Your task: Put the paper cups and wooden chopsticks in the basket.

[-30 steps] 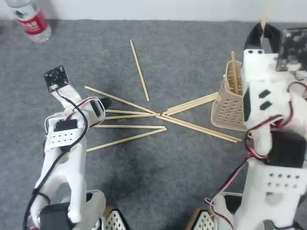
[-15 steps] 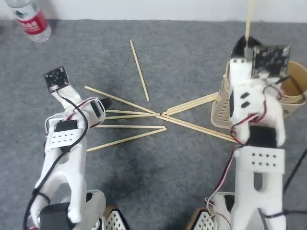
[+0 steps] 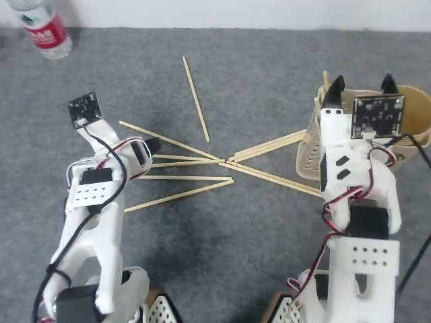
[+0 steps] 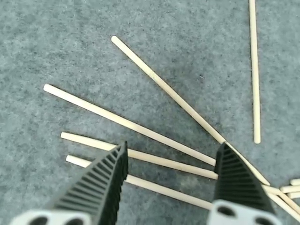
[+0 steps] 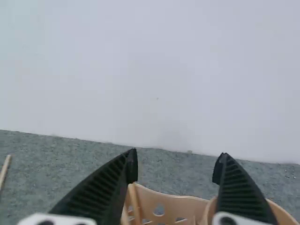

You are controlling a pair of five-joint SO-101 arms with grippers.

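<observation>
Presently the right gripper (image 3: 361,83) stands with jaws apart above the basket (image 3: 310,153) at the right edge of the frame, with a paper cup (image 3: 412,101) at the basket's right side. The left gripper (image 4: 172,147), jaws likewise apart, hangs over loose chopsticks (image 3: 183,177) fanned across the grey mat (image 3: 256,256) at centre.

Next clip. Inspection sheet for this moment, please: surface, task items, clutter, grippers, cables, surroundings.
Surface: grey felt-like mat.
Job's things: wooden chopsticks scattered mid-table; basket at the right, holding at least one chopstick; paper cup at the basket, inside or beside cannot be told.
Clutter: plastic bottle at a far corner.
Grippers: left gripper open, low over the chopsticks; right gripper open, empty, above the basket.
Cables: red and black wires along both arms.
Surroundings: white wall.
</observation>
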